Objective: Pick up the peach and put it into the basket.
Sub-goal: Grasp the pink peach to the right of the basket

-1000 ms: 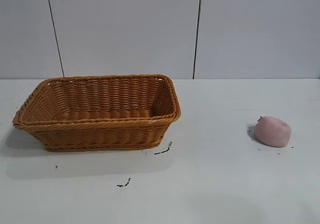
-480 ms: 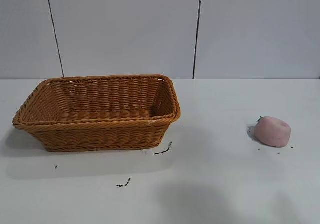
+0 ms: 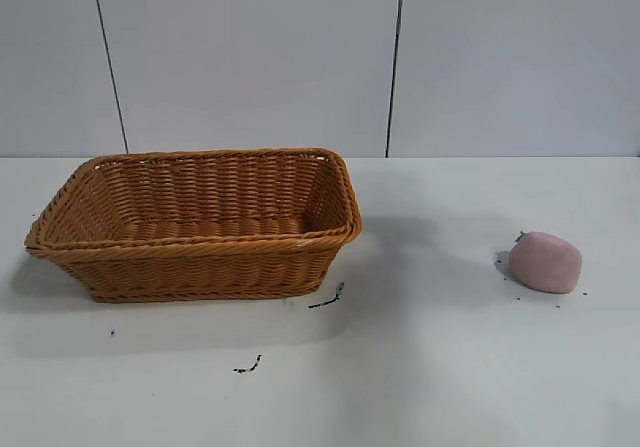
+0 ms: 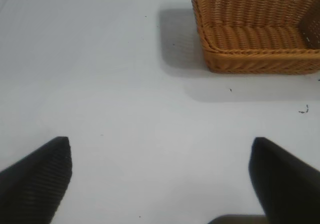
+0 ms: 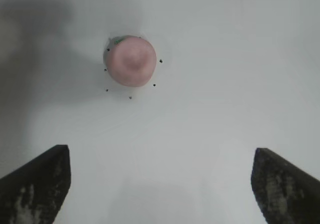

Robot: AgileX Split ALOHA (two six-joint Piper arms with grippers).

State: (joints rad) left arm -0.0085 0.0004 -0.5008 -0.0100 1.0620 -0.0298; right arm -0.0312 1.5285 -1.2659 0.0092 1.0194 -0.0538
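I am in the approach step; nothing is picked up yet. The peach (image 3: 545, 262) sits alone on the white bench (image 3: 440, 367), well apart from the basket (image 3: 195, 225), which stands to the left in the exterior view and holds nothing that I can see. My right hand (image 5: 160, 184) hangs over the bench with its two dark fingers (image 5: 35, 184) spread wide and nothing between them; through its wrist camera I look down on the peach (image 5: 131, 60), which lies ahead of the fingertips and off the midline, nearer one finger's side than the other. Neither arm shows in the exterior view; only a soft shadow falls on the bench between basket and peach. My left hand (image 4: 160, 184) is parked over bare bench, its fingers likewise spread and empty, with the basket (image 4: 257, 28) farther off in its view.

As I judge it, the next move calls for carrying the right hand on until the peach sits midway between the fingers, correcting sideways as I go; then lowering so the fingertips straddle the lump near the bench; then closing gently, since it looks soft and low; only after that a lift and a carry across to the basket.
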